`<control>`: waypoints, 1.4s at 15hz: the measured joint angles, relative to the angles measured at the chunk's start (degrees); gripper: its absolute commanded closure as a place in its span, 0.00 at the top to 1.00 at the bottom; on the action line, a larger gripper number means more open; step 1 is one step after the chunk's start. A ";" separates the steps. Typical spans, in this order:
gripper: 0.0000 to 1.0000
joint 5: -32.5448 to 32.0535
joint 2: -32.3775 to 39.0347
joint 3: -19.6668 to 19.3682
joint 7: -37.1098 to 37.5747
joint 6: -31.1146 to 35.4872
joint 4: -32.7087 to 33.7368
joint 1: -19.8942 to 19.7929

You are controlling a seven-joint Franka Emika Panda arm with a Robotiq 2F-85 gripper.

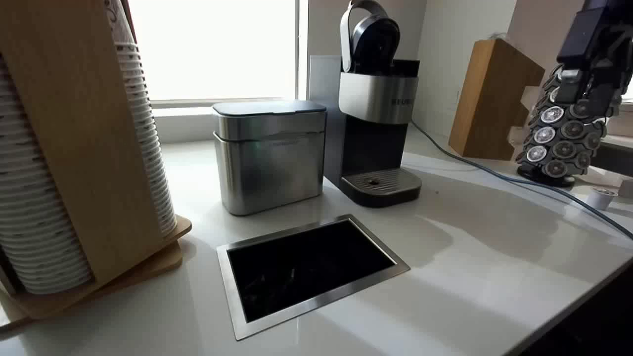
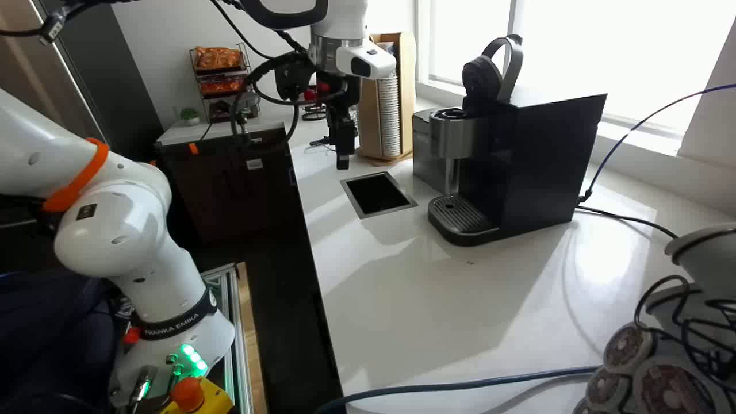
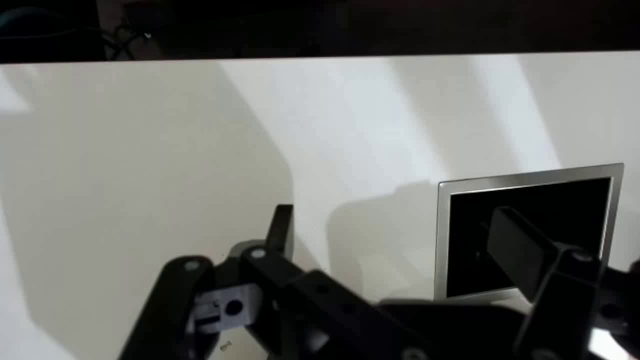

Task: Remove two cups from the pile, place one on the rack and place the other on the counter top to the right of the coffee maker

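Note:
The pile of nested white cups [image 1: 143, 133] stands in its light wooden holder [image 1: 74, 123] at the far left; it also shows in an exterior view [image 2: 389, 115]. The black-and-silver coffee maker [image 1: 378, 96] stands upright with its top lever raised; it also shows in an exterior view [image 2: 535, 161]. Its ridged drip tray [image 1: 383, 180] carries nothing. The glossy white counter top [image 2: 402, 305] fills the wrist view too [image 3: 150, 150]. My gripper [image 3: 398, 230] is open and empty, fingers wide apart, above the counter near the steel-framed opening. It hangs pointing down in both exterior views [image 2: 344, 152] [image 1: 586, 96].
The steel-framed opening [image 1: 316, 272] lies in front of the brushed-metal canister [image 1: 272, 163]. A capsule carousel [image 1: 559, 141] and a wooden box [image 1: 494, 99] stand beyond the coffee maker. A blue cable [image 1: 524, 180] crosses the counter. The counter's front edge [image 3: 320, 58] drops to dark floor.

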 measured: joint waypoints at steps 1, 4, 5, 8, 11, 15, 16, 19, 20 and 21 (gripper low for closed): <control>1.00 0.00 0.00 0.00 0.00 0.00 0.00 0.00; 1.00 0.00 0.00 0.00 0.00 0.00 0.00 0.00; 1.00 0.00 0.00 0.00 0.00 0.00 0.00 0.00; 1.00 0.00 0.00 0.00 0.00 0.00 0.00 0.00; 1.00 0.00 0.00 0.31 -0.01 0.25 0.00 -0.18; 1.00 -1.11 1.31 3.65 -1.44 7.78 2.51 0.29; 1.00 -1.90 2.45 4.99 -1.90 9.01 4.60 0.76; 1.00 -4.76 7.98 9.34 -2.60 10.17 13.56 2.90; 1.00 -6.08 10.27 10.81 -2.83 10.15 17.12 3.74; 1.00 -7.53 12.54 12.08 -3.29 10.16 20.58 4.48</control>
